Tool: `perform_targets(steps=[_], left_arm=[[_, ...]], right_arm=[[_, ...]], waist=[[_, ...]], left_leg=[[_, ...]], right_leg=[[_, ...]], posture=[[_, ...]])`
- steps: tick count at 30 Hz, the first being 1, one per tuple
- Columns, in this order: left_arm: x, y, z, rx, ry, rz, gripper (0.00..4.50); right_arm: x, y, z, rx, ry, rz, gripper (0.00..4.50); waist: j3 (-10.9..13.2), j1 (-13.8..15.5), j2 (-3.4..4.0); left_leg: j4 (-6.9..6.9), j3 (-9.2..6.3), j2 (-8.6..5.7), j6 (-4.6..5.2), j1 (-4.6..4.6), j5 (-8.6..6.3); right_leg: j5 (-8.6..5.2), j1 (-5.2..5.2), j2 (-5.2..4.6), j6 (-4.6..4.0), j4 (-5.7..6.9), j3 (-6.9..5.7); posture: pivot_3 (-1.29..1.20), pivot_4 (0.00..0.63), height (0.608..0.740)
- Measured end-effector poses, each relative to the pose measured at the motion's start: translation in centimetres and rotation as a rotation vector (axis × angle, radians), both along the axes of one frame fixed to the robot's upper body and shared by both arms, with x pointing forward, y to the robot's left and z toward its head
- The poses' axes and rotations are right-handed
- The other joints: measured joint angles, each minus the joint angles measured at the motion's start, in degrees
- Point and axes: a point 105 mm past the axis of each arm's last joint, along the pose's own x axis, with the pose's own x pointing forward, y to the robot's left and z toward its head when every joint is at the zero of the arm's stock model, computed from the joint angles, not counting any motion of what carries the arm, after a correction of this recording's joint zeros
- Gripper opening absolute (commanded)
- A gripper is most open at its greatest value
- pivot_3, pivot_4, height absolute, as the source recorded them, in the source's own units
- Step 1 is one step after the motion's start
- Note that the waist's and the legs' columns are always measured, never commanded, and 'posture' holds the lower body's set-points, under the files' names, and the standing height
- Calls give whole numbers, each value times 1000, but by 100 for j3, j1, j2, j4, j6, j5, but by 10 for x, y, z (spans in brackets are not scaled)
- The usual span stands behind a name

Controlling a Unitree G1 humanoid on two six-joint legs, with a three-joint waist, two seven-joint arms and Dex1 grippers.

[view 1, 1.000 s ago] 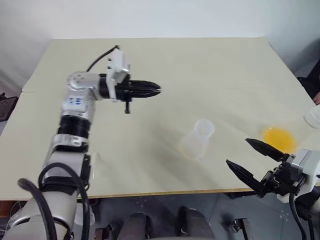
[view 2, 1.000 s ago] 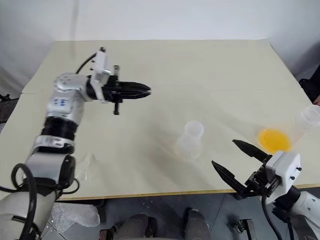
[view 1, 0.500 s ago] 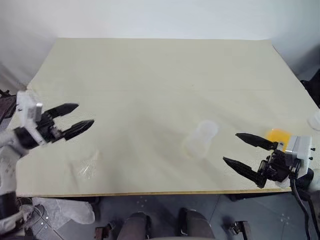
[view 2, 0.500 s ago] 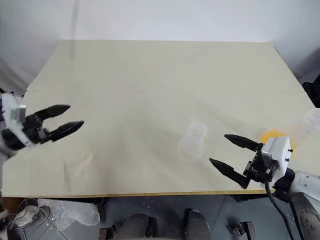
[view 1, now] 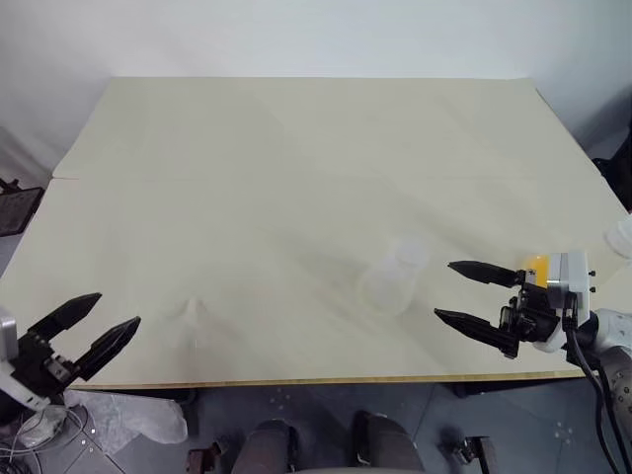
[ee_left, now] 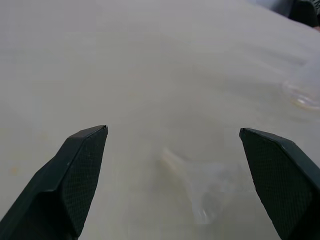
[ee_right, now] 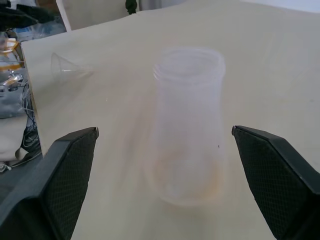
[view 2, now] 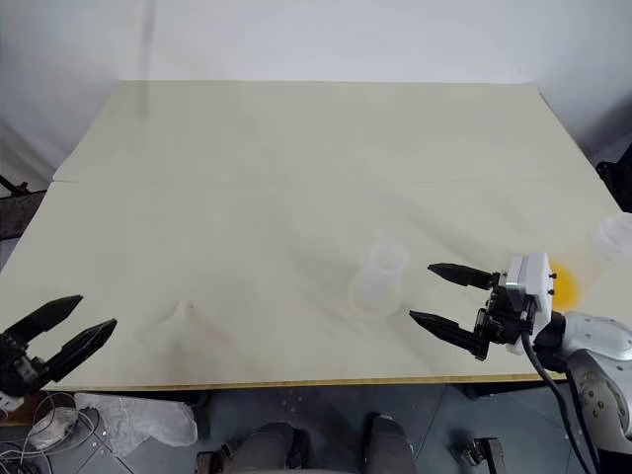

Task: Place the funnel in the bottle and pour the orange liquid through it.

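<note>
Left end effector [view 1: 96,332], jaws spread and empty, sits nearer the funnel [view 1: 191,318], which lies on its side on the counter [view 1: 296,168] just ahead, far left of the bottle [view 1: 393,276]

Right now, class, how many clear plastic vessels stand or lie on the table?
3, perhaps more hidden: the bottle upright mid-table, the funnel lying near the front-left edge, the container of orange liquid behind the right pincer.

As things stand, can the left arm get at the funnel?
Probably yes. The left tool is open and faces the funnel, which lies on its side on the table just ahead of it, with nothing between them.
</note>
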Motion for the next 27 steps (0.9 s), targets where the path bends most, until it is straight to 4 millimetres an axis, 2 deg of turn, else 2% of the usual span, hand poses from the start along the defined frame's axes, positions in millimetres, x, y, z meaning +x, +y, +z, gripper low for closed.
perform_targets(steps=[5, 13, 19, 27], left_arm=[[-9, 4, -12, 46, 45, 41, 4487], [1, 11, -29, 175, 115, 43, 4487], [22, 18, -36, 210, 120, 44, 4487], [61, 9, -48, 193, 129, -22, 4487]], right_arm=[[4, -3, -6, -2, 22, 13, 4500], [6, -1, -12, 6, 22, 23, 4500], [3, -2, -18, 6, 19, 12, 4500], [-1, -8, -23, 12, 16, -32, 4500]], waist=[[-1, -9, 2], [-2, -18, 4], [-2, -22, 5], [-5, -11, 10]], left_leg=[[-1, 5, 3, -4, 0, -3], [-8, 15, 3, -3, 1, -5], [-11, 18, 2, -2, 1, -6], [-13, 19, 2, -2, 3, -6]], right_leg=[[-5, -8, -27, -8, 1, 10], [-5, -13, -29, -9, 2, 9], [-4, -15, -30, -8, 5, 7], [-3, -19, 2, -6, 17, 1]], posture=[[0, 150, 740], [0, 150, 740], [0, 150, 740], [0, 150, 740]])
